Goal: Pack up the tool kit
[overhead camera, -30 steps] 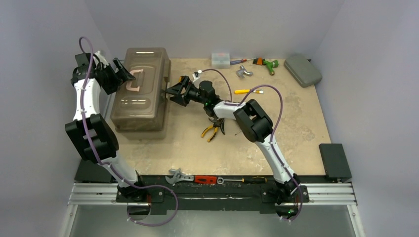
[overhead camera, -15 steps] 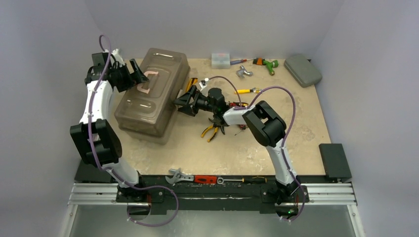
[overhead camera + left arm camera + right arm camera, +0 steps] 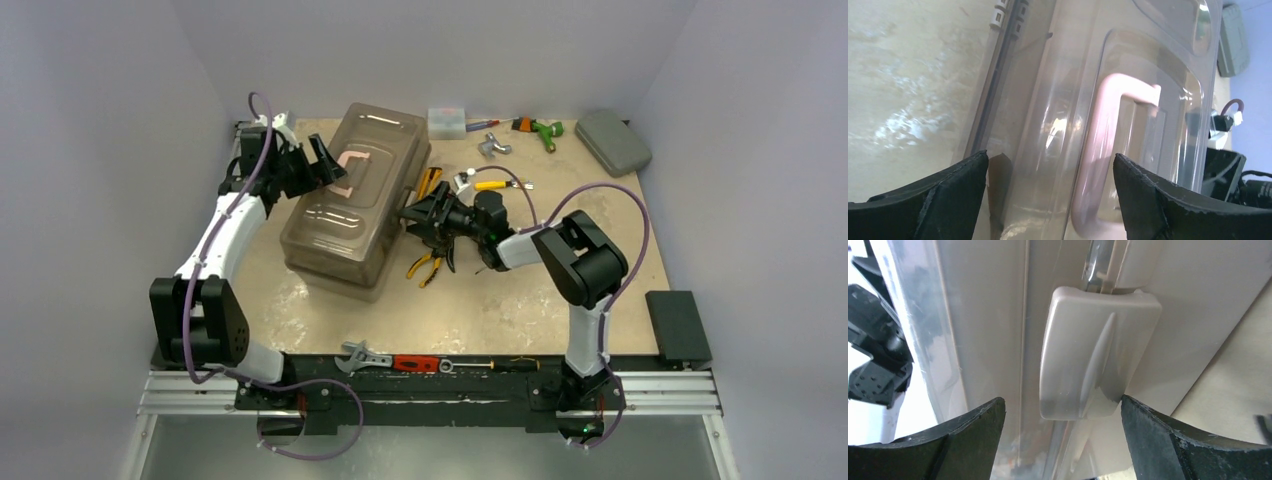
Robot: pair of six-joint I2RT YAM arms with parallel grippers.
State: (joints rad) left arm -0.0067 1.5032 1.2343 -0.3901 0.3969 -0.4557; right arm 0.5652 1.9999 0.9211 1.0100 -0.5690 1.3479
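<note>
The tan-brown toolbox (image 3: 355,200) with its smoky lid closed lies slanted at the table's middle left. My left gripper (image 3: 328,165) is open at its far-left side, jaws straddling the pink handle (image 3: 1100,150) on the lid. My right gripper (image 3: 418,215) is open against the box's right side, jaws either side of the tan latch (image 3: 1095,357). Yellow-handled pliers (image 3: 427,267) lie just below my right gripper; another yellow-handled tool (image 3: 428,180) lies above it. A yellow screwdriver (image 3: 495,184) lies further right.
A small clear box (image 3: 447,121), a metal piece (image 3: 492,147) and a green-orange tool (image 3: 540,129) sit at the back. A flat grey case (image 3: 612,141) is at the back right. A wrench (image 3: 362,354) and a red-handled tool (image 3: 415,363) lie along the near edge.
The toolbox has slid right and turned further clockwise. My left gripper followed it rightward over the lid. My right gripper retreated right while staying at the latch side.
</note>
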